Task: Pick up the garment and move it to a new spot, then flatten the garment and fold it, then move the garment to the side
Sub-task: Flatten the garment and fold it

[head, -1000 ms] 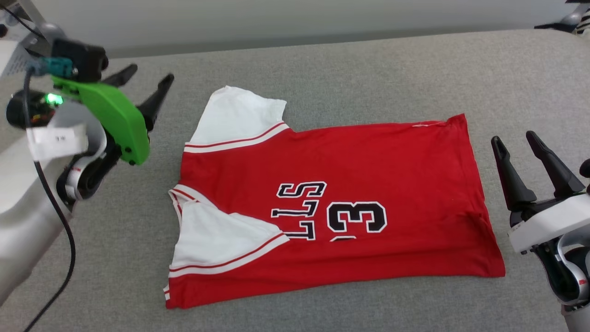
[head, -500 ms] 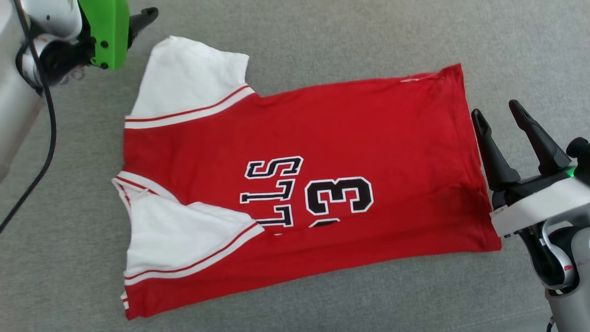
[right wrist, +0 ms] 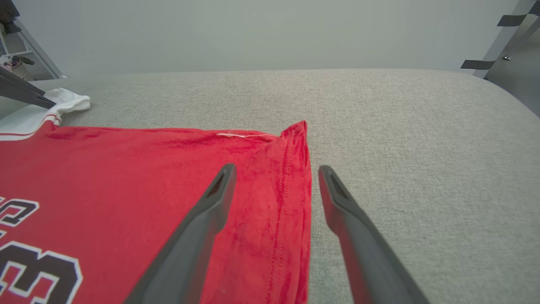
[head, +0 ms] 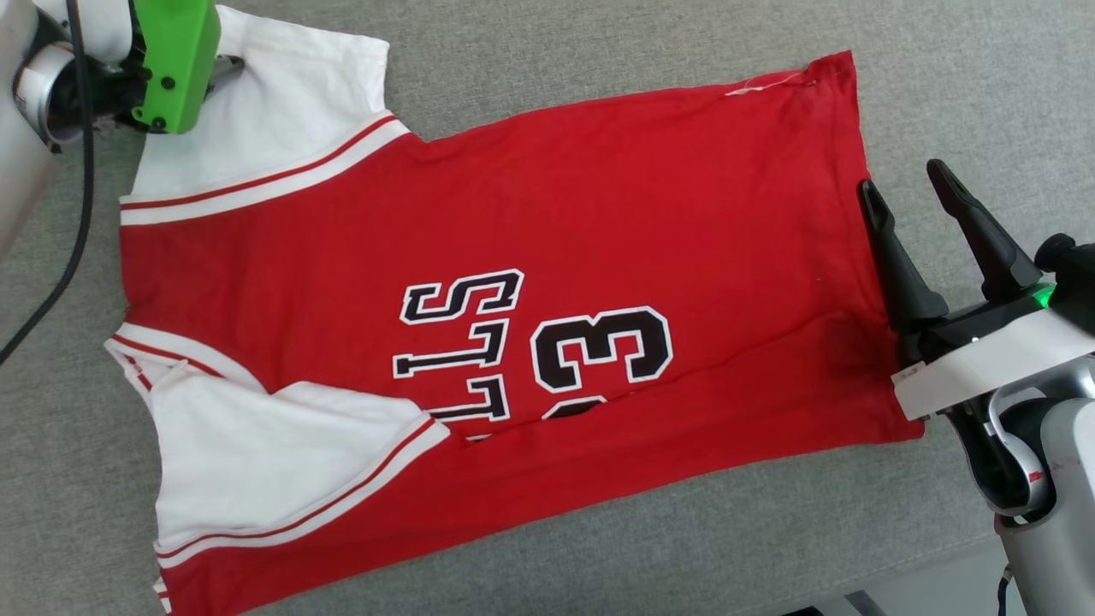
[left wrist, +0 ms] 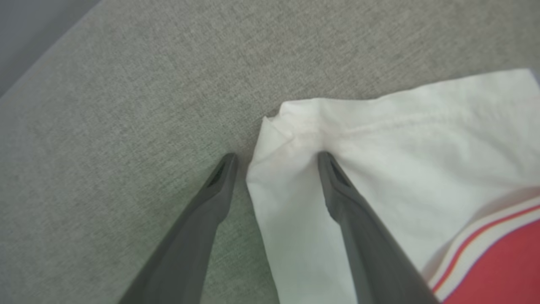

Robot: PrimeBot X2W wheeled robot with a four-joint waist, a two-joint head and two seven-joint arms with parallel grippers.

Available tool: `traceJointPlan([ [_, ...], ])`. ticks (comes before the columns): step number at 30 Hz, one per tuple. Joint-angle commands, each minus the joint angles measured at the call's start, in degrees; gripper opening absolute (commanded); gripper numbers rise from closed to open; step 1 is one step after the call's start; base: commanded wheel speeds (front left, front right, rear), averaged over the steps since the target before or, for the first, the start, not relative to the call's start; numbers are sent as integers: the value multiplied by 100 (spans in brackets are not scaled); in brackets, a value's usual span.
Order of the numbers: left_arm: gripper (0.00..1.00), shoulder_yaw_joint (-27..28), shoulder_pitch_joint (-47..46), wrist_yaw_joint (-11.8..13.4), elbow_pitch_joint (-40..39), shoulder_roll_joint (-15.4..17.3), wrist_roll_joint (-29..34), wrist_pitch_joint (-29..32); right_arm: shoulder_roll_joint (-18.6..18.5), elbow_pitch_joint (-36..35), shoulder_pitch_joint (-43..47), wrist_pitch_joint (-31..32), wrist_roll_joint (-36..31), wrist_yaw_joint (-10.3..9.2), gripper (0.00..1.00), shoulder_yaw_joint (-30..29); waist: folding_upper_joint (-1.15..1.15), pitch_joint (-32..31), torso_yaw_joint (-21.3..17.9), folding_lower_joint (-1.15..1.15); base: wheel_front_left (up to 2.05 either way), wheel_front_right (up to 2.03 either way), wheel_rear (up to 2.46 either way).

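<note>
While both grippers are held wide and empty, the left gripper (left wrist: 276,155) is seen at the far left corner of the garment (head: 599,214). One of its fingers (left wrist: 337,185) is set on the white sleeve (left wrist: 422,147), where the cloth is puckered, and the other is over bare grey surface (left wrist: 126,84), so the sleeve's edge is straddled. Above this gripper in the head view, a bright green cover (head: 175,60) is mounted on the wrist and hides most of the fingers, and a black cable (head: 77,214) is hung down beside the arm.

The right gripper (head: 900,174) is placed at the hem: one finger is over the red cloth and the other over the surface just beside it. The cloth is not touched by it. A white band (head: 992,364) and a small green light (head: 1042,297) are carried on that wrist.

The garment is spread on the surface between the two arms, collar toward the left, hem toward the right. The near sleeve is folded over the front, and part of the black lettering (head: 462,342) is hidden along a fold. Nothing is laid on the garment.
</note>
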Motion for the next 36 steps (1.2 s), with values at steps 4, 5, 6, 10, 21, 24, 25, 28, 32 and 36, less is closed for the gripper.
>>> traceJointPlan([
  [4,100,-183,120,-14,58,43,-89,227,10,111,-118,-104,49,-4,100,23,0,72,-77,-1,0,0,0],
  [5,32,-221,150,-14,32,59,-106,257,5,139,-126,-121,60,-4,100,17,0,54,-74,-1,0,0,0],
  [6,0,-240,165,-14,11,70,-122,262,2,155,-134,-137,68,-4,100,10,0,41,-71,-1,0,0,0],
  [10,0,-222,197,-14,-12,68,-156,-56,-44,213,-183,-169,88,-4,100,-35,0,-77,-17,-1,0,0,0],
  [21,0,-288,352,-15,-435,84,15,-1326,-880,198,-565,794,314,-4,100,-207,0,-757,406,-1,0,0,0],
  [24,0,-325,507,-15,-639,101,62,-1699,-1164,239,-795,1375,507,-4,100,-68,0,-917,535,-1,0,0,0],
  [25,0,-335,549,-15,-698,106,87,-1804,-1253,259,-874,1545,560,-4,100,-3,0,-955,574,-1,0,0,0],
  [28,0,-323,687,-11,-873,110,148,-2176,-1570,378,-1204,2111,737,-4,100,278,0,-1043,704,-1,0,0,0],
  [32,0,-297,860,69,-1114,115,199,-2523,-1879,599,-1634,2916,1081,-4,100,677,0,-1082,845,-1,0,0,0],
  [36,0,-277,982,209,-1404,163,278,-2773,-2048,979,-2063,3699,1395,-4,100,1016,0,-1028,972,-1,0,0,0],
])
